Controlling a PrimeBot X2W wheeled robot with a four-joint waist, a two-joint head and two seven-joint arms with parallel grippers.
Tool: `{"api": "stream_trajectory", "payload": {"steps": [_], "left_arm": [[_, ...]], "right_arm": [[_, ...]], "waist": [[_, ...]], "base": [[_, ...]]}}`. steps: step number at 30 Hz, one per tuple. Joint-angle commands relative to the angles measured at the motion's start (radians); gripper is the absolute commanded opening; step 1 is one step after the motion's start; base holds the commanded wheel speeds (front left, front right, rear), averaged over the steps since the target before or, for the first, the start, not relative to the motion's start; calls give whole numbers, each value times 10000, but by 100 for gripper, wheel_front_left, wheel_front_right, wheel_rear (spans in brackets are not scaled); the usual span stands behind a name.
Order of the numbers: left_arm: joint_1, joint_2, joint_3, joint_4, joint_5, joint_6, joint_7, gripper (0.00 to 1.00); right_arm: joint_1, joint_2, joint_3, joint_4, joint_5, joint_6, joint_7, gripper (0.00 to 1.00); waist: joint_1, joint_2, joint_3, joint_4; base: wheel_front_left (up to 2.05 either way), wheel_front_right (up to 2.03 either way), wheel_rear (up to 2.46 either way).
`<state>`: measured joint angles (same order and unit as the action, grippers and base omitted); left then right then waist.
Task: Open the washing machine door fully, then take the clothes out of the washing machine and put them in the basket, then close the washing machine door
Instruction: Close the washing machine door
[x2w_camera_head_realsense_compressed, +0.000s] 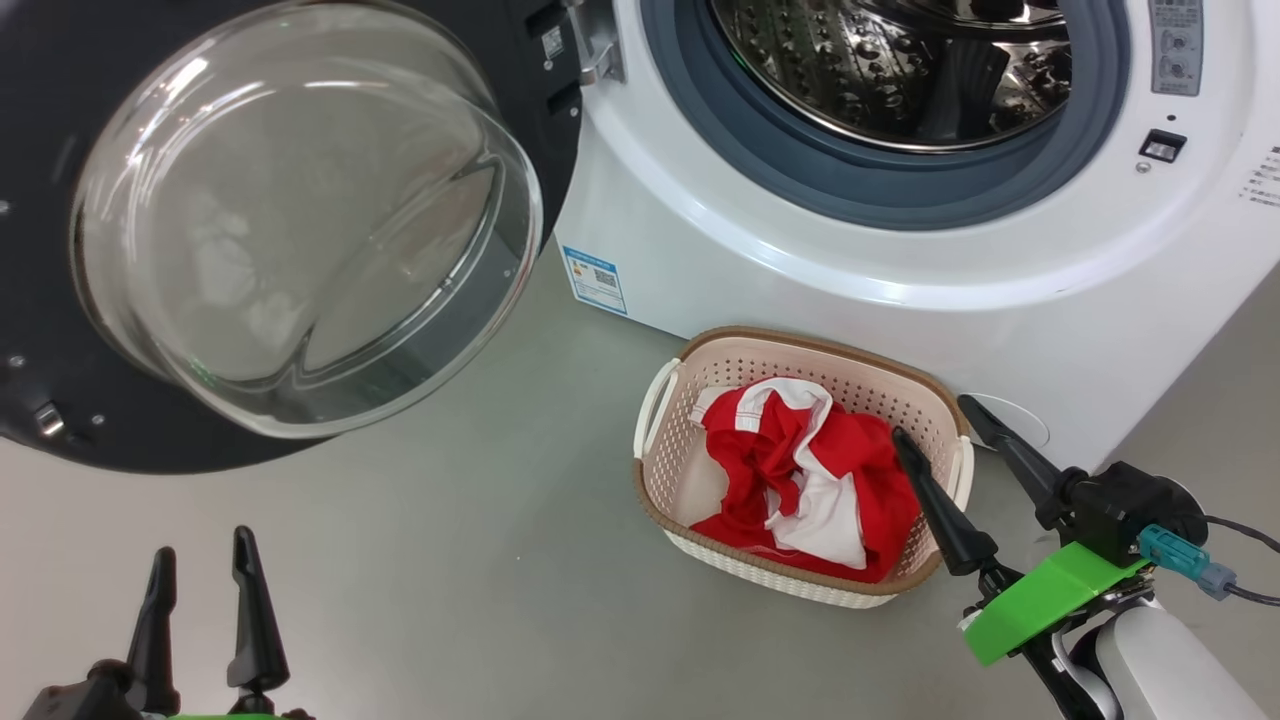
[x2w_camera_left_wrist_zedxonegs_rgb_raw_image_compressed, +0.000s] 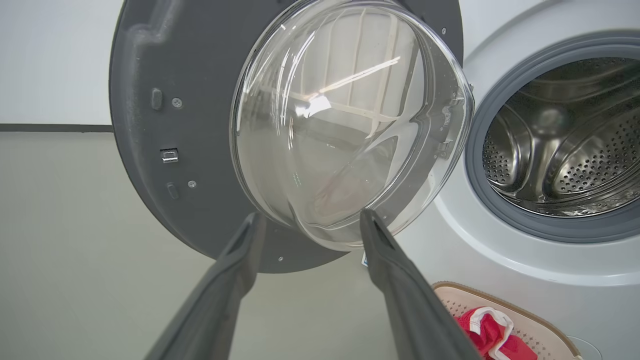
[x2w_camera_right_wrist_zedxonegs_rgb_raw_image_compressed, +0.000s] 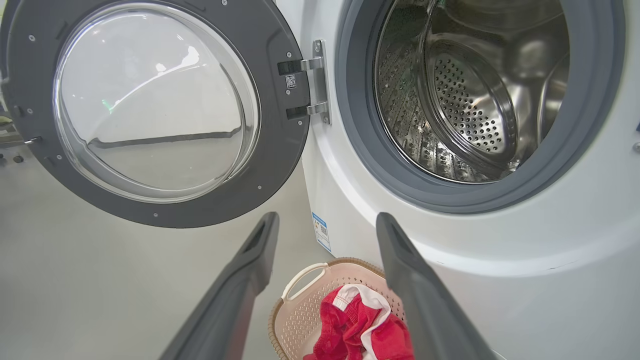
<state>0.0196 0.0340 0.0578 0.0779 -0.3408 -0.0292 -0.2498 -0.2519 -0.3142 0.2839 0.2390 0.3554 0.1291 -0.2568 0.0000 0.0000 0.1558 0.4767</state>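
The washing machine (x2w_camera_head_realsense_compressed: 800, 280) stands with its drum bare, the washing machine door (x2w_camera_head_realsense_compressed: 300, 220) swung wide to the left (leaving the mouth free). The basket (x2w_camera_head_realsense_compressed: 800, 340) sits on the floor against the machine's front, under the mouth, likely for a short drop; the clothes (x2w_camera_head_realsense_compressed: 800, 470) lie in it. The left gripper (x2w_camera_head_realsense_compressed: 200, 545) and right gripper (x2w_camera_head_realsense_compressed: 931, 418) gape, holding nothing; only closing the door seems left

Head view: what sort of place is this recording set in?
Likely a laundry area, perhaps a test room: a white front-loading washing machine stands on a bare grey floor, its door open, with a cream basket of red-and-white clothes before it.
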Motion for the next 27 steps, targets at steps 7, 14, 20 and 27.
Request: {"api": "stream_trajectory", "payload": {"steps": [7, 14, 20, 27], "left_arm": [[58, 162, 273, -339, -65, 171, -120, 100], [129, 162, 258, -408, -71, 223, -120, 100], [49, 162, 275, -475, -184, 205, -120, 100], [-484, 162, 974, -1288, -839, -235, -120, 0]], "right_arm": [[-238, -106, 251, -195, 120, 16, -49, 100], [-222, -109, 267, -201, 137, 16, -49, 100], [-213, -92, 245, -213, 116, 16, -49, 100], [-150, -69, 184, -240, 102, 16, -49, 100]], "waist": [[0, 0, -105, 88], [0, 0, -131, 70], [0, 0, -120, 100], [0, 0, -124, 166]], "base": [[0, 0, 0], [0, 0, 0], [0, 0, 0], [0, 0, 0]]}}
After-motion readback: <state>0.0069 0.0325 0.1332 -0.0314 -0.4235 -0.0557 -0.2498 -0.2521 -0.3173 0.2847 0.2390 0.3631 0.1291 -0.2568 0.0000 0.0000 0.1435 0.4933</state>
